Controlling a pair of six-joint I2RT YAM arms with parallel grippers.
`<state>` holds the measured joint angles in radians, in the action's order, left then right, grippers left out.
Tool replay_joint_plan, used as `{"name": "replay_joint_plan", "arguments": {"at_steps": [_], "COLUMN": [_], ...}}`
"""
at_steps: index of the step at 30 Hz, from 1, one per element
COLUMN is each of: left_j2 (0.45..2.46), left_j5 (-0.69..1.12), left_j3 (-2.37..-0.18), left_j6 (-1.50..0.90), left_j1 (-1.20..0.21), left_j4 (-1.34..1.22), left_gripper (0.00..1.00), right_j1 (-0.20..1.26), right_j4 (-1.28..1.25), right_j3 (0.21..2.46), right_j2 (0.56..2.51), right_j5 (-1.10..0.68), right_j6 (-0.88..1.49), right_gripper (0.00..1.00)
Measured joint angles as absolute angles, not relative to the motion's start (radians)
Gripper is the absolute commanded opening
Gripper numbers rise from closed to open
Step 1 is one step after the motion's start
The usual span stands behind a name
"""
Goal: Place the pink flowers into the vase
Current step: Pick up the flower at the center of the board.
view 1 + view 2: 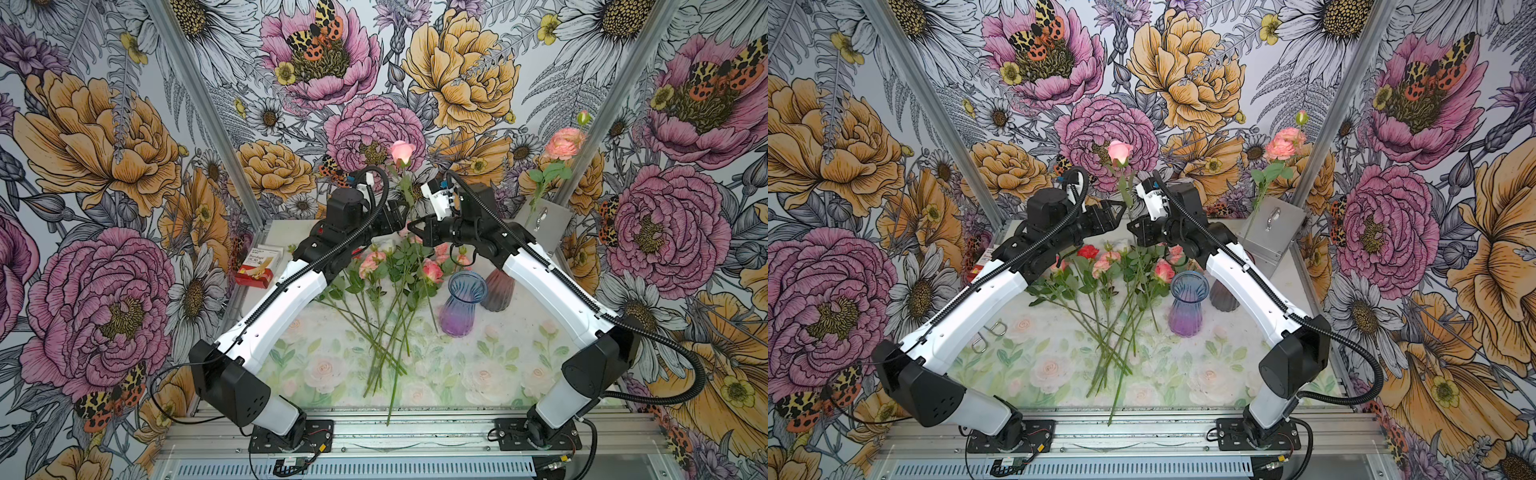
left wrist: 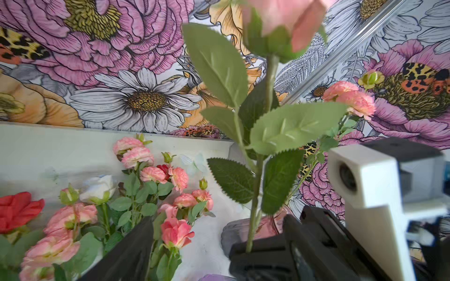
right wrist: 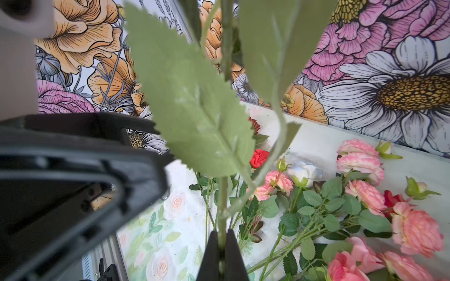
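Observation:
One pink rose [image 1: 402,151] [image 1: 1119,151] stands upright in the air above the table's back half. My right gripper [image 1: 415,227] [image 3: 222,243] is shut on its green stem [image 3: 222,214] below the leaves. Just beside the same stem, my left gripper [image 1: 401,216] [image 2: 194,255] is open, its fingers [image 2: 126,250] wide apart and off the stem. The other pink flowers [image 1: 386,270] [image 1: 1113,266] lie in a loose pile on the table beneath both grippers. A blue-purple glass vase [image 1: 464,303] [image 1: 1187,303] stands upright to the right of the pile, nothing in it.
A dark pink vase [image 1: 498,291] stands just behind the blue one. Red flowers [image 1: 1088,251] and a white rose [image 2: 97,187] lie in the pile. At the back right, a pink spray [image 1: 564,143] stands by a metal box [image 1: 544,220]. A bandage box [image 1: 257,266] and scissors [image 1: 988,334] lie left.

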<state>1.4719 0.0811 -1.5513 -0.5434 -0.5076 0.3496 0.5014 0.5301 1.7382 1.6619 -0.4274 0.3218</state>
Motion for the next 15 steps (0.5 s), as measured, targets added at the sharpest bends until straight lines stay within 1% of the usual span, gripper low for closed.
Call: {"name": "replay_joint_plan", "arguments": {"at_steps": [1,7,13,15], "left_j2": [1.449,1.351,1.313,1.316], "left_j5": [0.084,0.099,0.122,0.128], "left_j3": [-1.538,-1.498,-1.441,-1.426], "left_j6": [-0.543,-0.551,-0.536,-0.521], "left_j1": [-0.49,-0.414,-0.401,-0.405], "left_j4": [0.35,0.346,0.348,0.354], "left_gripper": [0.98,0.99,0.99,0.99], "right_j1": [0.494,0.448,0.37,0.317], "right_j4": [0.53,0.531,0.538,0.538], "right_j3": [1.739,1.739,1.775,1.801], "right_j2": [1.662,1.652,1.582,1.536], "right_j5": [-0.425,-0.413,-0.377,-0.351], "right_j6": [0.323,0.325,0.32,0.314], "right_gripper": [0.0,0.0,0.0,0.0]}}
